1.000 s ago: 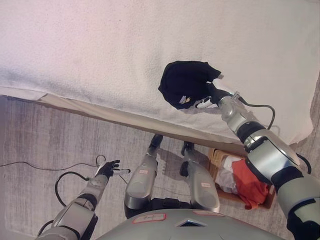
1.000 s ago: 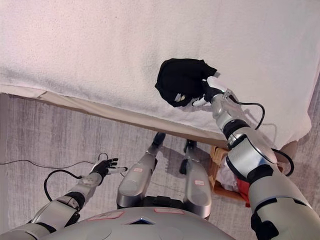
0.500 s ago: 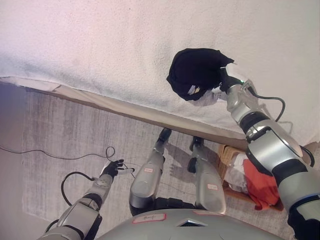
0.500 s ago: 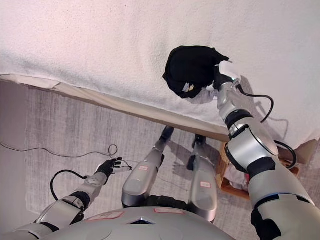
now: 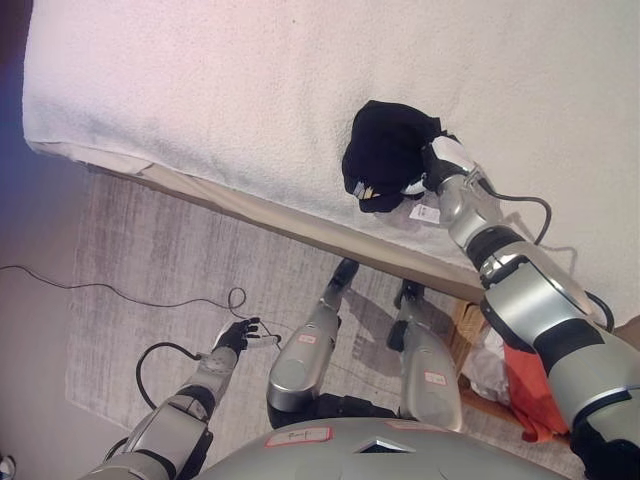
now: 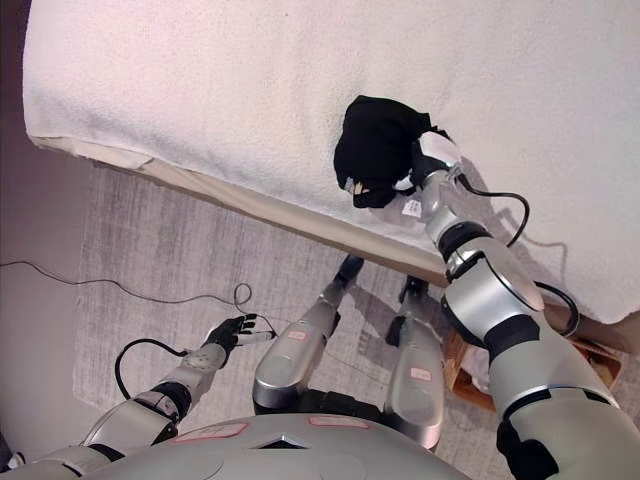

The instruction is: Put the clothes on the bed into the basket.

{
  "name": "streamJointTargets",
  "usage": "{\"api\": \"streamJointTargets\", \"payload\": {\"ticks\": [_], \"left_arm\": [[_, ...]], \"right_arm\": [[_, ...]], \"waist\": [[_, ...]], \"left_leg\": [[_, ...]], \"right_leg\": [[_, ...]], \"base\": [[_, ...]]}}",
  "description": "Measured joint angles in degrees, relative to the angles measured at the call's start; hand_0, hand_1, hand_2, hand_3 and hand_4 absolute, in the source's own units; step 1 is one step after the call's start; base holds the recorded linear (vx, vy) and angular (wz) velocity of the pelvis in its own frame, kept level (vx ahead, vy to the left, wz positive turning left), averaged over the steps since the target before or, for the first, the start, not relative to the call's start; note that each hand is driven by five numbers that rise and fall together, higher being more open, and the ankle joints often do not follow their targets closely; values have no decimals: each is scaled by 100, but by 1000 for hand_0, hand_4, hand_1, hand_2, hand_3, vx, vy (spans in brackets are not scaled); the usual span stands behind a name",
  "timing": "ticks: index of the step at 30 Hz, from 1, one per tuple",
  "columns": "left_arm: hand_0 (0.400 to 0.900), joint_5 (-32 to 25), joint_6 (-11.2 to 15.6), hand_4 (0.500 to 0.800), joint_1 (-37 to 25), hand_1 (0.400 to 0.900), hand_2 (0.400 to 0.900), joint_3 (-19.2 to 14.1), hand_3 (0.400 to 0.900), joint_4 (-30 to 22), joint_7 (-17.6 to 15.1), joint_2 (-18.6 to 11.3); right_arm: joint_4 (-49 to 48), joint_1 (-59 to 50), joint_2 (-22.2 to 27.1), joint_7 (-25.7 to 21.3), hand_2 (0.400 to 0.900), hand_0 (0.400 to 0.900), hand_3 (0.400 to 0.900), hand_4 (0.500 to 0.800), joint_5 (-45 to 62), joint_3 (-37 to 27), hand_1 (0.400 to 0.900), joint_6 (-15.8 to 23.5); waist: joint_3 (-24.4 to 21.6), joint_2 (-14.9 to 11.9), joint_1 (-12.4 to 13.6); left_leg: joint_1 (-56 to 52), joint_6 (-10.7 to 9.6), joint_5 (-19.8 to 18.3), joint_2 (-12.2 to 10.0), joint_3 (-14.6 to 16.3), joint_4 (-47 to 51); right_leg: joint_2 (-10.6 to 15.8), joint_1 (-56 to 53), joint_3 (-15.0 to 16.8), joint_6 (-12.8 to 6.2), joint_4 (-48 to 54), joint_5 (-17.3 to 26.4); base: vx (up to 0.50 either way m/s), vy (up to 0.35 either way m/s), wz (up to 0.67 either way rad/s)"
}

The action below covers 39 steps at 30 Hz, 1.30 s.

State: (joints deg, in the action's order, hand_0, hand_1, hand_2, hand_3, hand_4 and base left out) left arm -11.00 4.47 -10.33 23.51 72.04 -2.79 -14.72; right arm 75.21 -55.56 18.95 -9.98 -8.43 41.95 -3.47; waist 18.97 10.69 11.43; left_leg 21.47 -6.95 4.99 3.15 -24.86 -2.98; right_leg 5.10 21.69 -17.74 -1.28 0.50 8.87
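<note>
View has shifted since the earlier frames: the camera moved, so more of the bed's (image 5: 200, 90) left end and the rug (image 5: 150, 270) beside it shows. The black garment (image 5: 385, 155) looks more bunched than a second ago, a tighter lump, and sits near the bed's front edge. The right robot hand (image 5: 432, 168) is still pressed into the garment's right side, fingers curled into the cloth, gripping it; a white tag (image 5: 424, 212) hangs just below the hand. Garment is still touching the white bed cover; lift cannot be told.

Left robot hand (image 5: 237, 335) hangs low over the rug at lower left, fingers loosely spread, holding nothing, much as before.

Basket (image 5: 468, 322) is on the floor at lower right, beside the bed's edge, mostly hidden behind the right arm; less of it shows than earlier. Inside it: a red cloth (image 5: 528, 390) and a white cloth (image 5: 490, 362) just to its left, touching. The black garment is not in the basket.
</note>
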Motion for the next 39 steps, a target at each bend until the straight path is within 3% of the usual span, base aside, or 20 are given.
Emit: {"api": "streamJointTargets", "payload": {"ticks": [8,13,17,21,24,27,32,34,39], "left_arm": [[900,68,-66,800,-2,900,900,-32,900,27,7,-5],[900,192,-147,800,6,900,900,-253,900,291,32,-72],[900,236,-257,800,226,900,900,-567,900,571,82,-235],[900,283,-334,800,531,900,900,-938,900,642,143,-295],[900,344,-334,800,592,900,900,-1008,900,657,208,-332],[900,344,-336,800,732,900,900,-1039,900,684,253,-357],[900,375,-363,800,960,900,900,-1048,900,856,307,-379],[900,401,-387,800,1051,900,900,-1048,900,892,343,-364],[900,409,-388,800,1040,900,900,-1049,900,937,357,-313]], "right_arm": [[-19,130,-136,188,400,400,400,500,90,-8,400,16],[-147,261,-236,419,400,400,400,500,88,-10,400,49],[-454,283,-253,552,400,400,400,500,86,-72,400,147],[-908,377,31,899,400,400,400,500,102,-80,400,170],[-1089,481,453,1110,400,400,400,500,125,-96,400,221],[-1127,559,917,1213,400,400,400,500,121,-125,400,322],[-1014,641,1505,1294,400,400,400,500,114,-185,400,288],[-959,799,1787,1301,400,400,400,500,103,-195,400,284],[-648,995,2284,1396,400,400,400,500,103,-408,400,258]], "waist": [[-44,-103,-33],[-221,-547,-255],[-563,-1218,-383],[-875,-1574,-646],[-1153,-1626,-814],[-1559,-1598,-978],[-1856,-1525,-1193],[-1912,-1508,-1308],[-1976,-1410,-1507]], "left_leg": [[-282,25,11,-8,191,81],[-618,104,-83,-33,338,108],[-978,280,-301,-20,943,14],[-1456,514,-551,5,1574,-99],[-1710,635,-647,29,1909,-141],[-1935,728,-717,81,2315,-38],[-2395,795,-751,25,2928,349],[-2550,795,-751,18,3087,474],[-2728,786,-761,-34,3433,667]], "right_leg": [[12,-172,182,-4,-15,0],[-16,-442,320,-29,20,-19],[-77,-642,894,-56,69,-4],[-97,-963,1489,-126,183,36],[-98,-1155,1784,-311,263,5],[-58,-1202,2107,-331,321,14],[-118,-1236,2383,-402,324,52],[-165,-1256,2498,-527,311,144],[-323,-1246,2817,-458,397,330]], "base": [[-20,15,-22],[40,16,-44],[68,44,-87],[83,43,-76],[46,44,-70],[27,37,-72],[4,28,-62],[-1,21,-51],[8,20,-43]]}}
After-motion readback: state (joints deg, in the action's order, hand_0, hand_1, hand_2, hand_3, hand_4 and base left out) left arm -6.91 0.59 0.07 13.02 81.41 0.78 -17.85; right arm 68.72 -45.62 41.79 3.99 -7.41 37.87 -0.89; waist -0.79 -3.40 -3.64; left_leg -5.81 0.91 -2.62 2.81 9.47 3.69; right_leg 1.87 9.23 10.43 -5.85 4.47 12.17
